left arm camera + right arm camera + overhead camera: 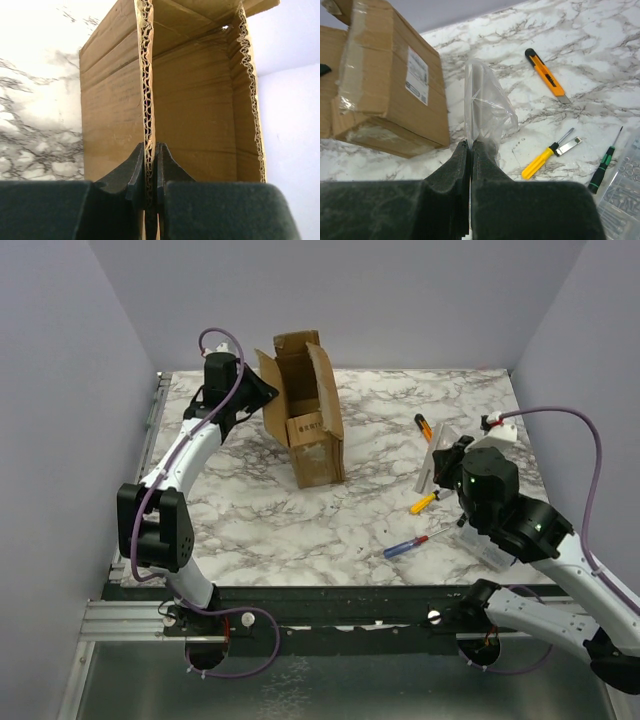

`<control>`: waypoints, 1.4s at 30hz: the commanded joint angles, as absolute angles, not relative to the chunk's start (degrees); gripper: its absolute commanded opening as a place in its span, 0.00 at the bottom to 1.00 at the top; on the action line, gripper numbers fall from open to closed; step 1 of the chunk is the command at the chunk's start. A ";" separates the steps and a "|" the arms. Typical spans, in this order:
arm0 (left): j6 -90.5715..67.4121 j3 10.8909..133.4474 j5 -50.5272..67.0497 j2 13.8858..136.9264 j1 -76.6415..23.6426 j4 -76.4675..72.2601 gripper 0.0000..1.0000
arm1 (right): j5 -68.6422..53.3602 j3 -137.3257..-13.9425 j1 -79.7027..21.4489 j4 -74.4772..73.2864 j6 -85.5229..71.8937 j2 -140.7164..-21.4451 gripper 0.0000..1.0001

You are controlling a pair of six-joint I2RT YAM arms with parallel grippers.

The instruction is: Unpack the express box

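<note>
While left tool [151, 152] pinches express box [112, 110], its floor is hidden.

Left hand [151, 165] clamped on express box [195, 105] flap edge.

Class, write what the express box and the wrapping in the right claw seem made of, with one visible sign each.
The express box: corrugated cardboard, matte brown; wavy fluting shows along its cut edges. The wrapping: likely thin clear plastic film, glossy, crinkled, see-through.

White left arm [190, 450] and right arm [575, 555], black joints [155, 530], purple cables [598, 465], matte black left gripper [151, 150]
</note>
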State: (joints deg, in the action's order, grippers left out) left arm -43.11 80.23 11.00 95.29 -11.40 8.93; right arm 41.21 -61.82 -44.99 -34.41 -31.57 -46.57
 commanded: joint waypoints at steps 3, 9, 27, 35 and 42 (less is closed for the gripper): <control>-39.87 83.50 15.62 96.98 -7.24 7.54 0.00 | 38.81 -59.67 -44.91 -33.49 -33.11 -49.68 0.00; -39.47 86.17 17.70 98.90 -5.02 8.37 0.20 | 36.89 -58.81 -44.87 -32.80 -33.66 -53.45 0.00; -23.44 71.40 5.88 68.81 -5.42 21.88 0.90 | 31.46 -51.01 -44.74 -28.98 -36.37 -60.73 0.00; -23.96 56.45 13.69 52.75 -12.12 22.28 0.89 | 23.22 -52.55 -41.96 -22.19 -35.78 -74.78 0.00; -23.69 53.79 15.70 47.96 -16.44 22.25 0.89 | 3.70 -62.18 -32.65 -23.90 -33.71 -90.58 0.00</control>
